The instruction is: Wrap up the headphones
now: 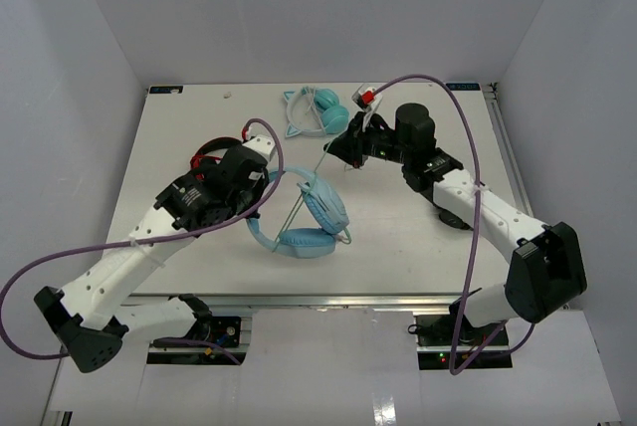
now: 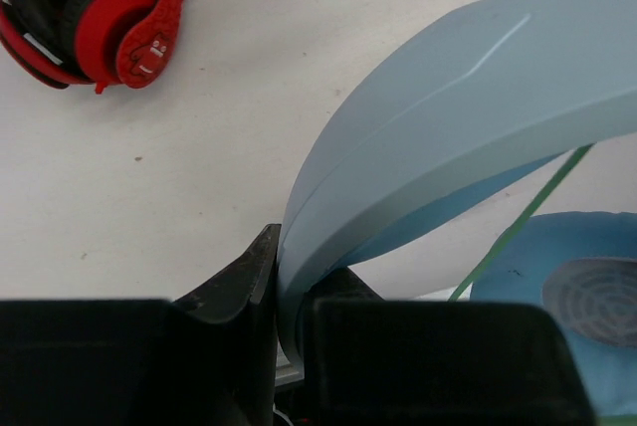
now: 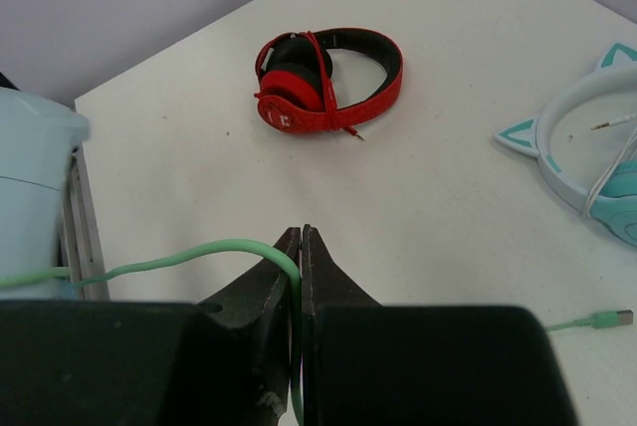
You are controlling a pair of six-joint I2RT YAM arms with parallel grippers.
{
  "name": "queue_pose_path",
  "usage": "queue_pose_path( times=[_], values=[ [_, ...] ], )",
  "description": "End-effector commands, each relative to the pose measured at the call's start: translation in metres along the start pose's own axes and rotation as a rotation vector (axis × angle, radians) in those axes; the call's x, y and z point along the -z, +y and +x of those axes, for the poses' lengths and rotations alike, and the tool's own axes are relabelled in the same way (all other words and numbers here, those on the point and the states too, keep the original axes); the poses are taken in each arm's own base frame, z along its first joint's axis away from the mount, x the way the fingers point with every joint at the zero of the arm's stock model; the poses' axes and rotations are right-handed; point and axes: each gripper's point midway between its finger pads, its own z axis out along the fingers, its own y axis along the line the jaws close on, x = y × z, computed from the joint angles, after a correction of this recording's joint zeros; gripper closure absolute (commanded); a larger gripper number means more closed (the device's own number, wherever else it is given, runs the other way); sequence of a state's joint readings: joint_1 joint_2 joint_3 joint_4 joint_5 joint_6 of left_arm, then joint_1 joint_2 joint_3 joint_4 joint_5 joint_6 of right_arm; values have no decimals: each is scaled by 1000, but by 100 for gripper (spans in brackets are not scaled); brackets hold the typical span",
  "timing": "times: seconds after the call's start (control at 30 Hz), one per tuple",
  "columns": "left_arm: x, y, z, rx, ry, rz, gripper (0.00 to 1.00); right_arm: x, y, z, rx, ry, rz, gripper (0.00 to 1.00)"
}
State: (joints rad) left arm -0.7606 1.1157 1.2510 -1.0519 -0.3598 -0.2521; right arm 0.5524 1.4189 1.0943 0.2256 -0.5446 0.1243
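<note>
Left gripper (image 2: pixel 299 267): nearest the left wrist camera; its fingers are pressed onto the wide light-blue headband (image 2: pixel 448 117), gripping it edge-on.
Right gripper (image 3: pixel 300 237): fingers squeezed together on the pale-green cable (image 3: pixel 179 259), which runs between them.
Headphones (image 1: pixel 304 222): mid-table, a little toward the near edge, between the two arms; the headband end is in the left gripper, the padded cups hang low by the table (image 1: pixel 418 247). Whether they rest on it I cannot tell.
Reason for the holds: the left arm seems to anchor the headphones. The right arm draws the cable out in a slack curve toward the far edge, likely so it can be wound round them.
Cable end: one green plug (image 3: pixel 612 319) lies loose on the table beside the right gripper.
Bystanders: a red-and-black pair (image 3: pixel 318 83) toward the left edge; a teal cat-ear pair (image 1: pixel 317 112) near the far edge.
Count: three pairs of headphones, two grippers, one cable held, one plug.
</note>
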Motion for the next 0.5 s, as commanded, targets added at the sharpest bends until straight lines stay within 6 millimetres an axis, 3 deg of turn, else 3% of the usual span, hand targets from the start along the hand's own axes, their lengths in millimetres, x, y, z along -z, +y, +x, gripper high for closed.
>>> queue_pose_path(
  times=[0.0,0.23,0.47],
  values=[
    [-7,23,-5,-36,1,-152,100,10,-2,-13,5,101,41,92],
    [-17,42,-16,-23,-23,-307,100,11,19,-17,13,119,-23,92],
    [-30,40,-22,-11,-4,-358,100,3,61,-9,26,147,-93,92]
  ],
)
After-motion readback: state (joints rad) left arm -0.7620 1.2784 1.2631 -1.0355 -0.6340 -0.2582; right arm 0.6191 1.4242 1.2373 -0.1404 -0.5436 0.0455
